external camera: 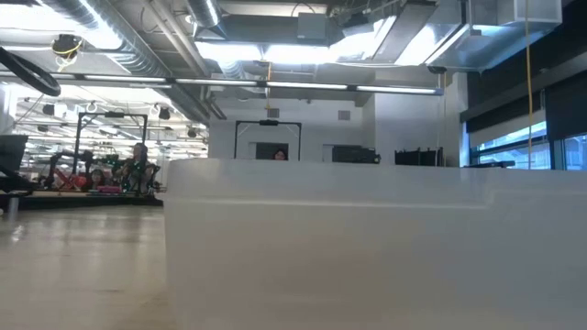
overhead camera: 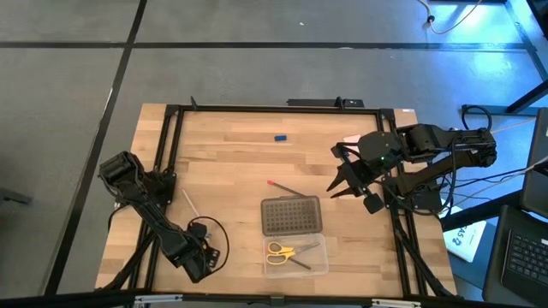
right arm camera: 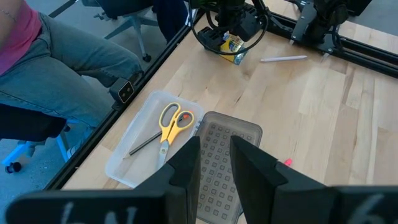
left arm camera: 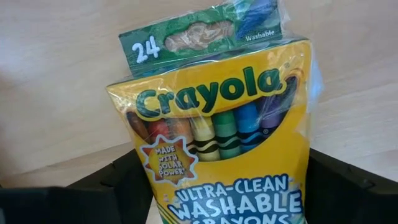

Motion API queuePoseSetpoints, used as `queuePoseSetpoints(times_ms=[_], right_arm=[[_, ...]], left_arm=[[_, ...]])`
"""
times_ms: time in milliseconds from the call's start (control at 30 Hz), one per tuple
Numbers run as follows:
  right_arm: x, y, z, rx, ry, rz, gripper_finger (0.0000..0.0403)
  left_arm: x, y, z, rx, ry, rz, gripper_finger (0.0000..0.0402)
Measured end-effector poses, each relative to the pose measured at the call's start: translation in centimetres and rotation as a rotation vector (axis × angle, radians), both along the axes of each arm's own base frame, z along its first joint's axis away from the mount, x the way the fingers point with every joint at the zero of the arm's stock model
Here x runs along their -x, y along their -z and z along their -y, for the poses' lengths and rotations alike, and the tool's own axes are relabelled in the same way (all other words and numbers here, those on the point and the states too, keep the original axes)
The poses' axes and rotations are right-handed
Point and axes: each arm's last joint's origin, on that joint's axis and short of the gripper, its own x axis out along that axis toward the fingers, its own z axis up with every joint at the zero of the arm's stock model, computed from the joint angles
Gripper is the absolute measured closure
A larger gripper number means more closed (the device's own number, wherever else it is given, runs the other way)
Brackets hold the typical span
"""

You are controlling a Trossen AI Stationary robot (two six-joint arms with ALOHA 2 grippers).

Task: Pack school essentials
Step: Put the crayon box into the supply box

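Note:
The green-yellow crayon box (left arm camera: 224, 130), in clear wrap, lies face up on the wood at the table's near left. My left gripper (overhead camera: 201, 257) points down over it, with its dark fingers on the box's two long sides. The yellow-handled scissors (overhead camera: 281, 251) and a dark pencil (overhead camera: 301, 261) lie in the clear case (overhead camera: 318, 267). On the table lie a red pencil (overhead camera: 287, 187), a pale pencil (overhead camera: 190, 204) and the blue eraser (overhead camera: 279, 136). My right gripper (right arm camera: 214, 168) hangs raised at the right, narrowly open, with nothing between its fingers. My left gripper comes at the crayon box from above, pointing down. One finger (left arm camera: 118, 186) is at the box's one long side (left arm camera: 152, 186) and the other finger (left arm camera: 342, 186) is at the opposite side. The fingers lie across the box. The box rests flat on the table.
The grey dotted lid (overhead camera: 291, 216) lies just beyond the clear case. A black frame (overhead camera: 171, 145) runs around the table. The lower right of the low view is filled by the case's clear wall (external camera: 367, 257). A seated person (right arm camera: 56, 68) is at the near edge. Bare wood shows around the eraser.

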Motion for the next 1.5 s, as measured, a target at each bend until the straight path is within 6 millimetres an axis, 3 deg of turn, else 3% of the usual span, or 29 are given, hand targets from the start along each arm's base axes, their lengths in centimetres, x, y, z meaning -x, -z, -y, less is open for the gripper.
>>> queuePoseSetpoints(times_ms=[500, 733, 967, 1200, 1500], right_arm=[[0.0, 0.0, 0.0, 0.0, 0.0, 0.0, 0.0313], [0.0, 0.0, 0.0, 0.0, 0.0, 0.0, 0.0313], [0.0, 0.0, 0.0, 0.0, 0.0, 0.0, 0.0313], [0.0, 0.0, 0.0, 0.0, 0.0, 0.0, 0.0313], [0.0, 0.0, 0.0, 0.0, 0.0, 0.001, 0.0313]], left_arm=[[-3.8, -3.4, -0.6, -0.169, 0.163, 0.203, 0.01], [-7.2, -6.1, -1.8, -0.203, 0.361, 0.276, 0.0101], [-10.3, -9.2, -3.1, -0.276, 0.673, 0.362, 0.0101], [-12.4, -9.9, -4.3, -0.361, 0.961, 0.437, 0.0101], [-15.1, -10.4, -4.7, -0.438, 1.101, 0.608, 0.0101]])
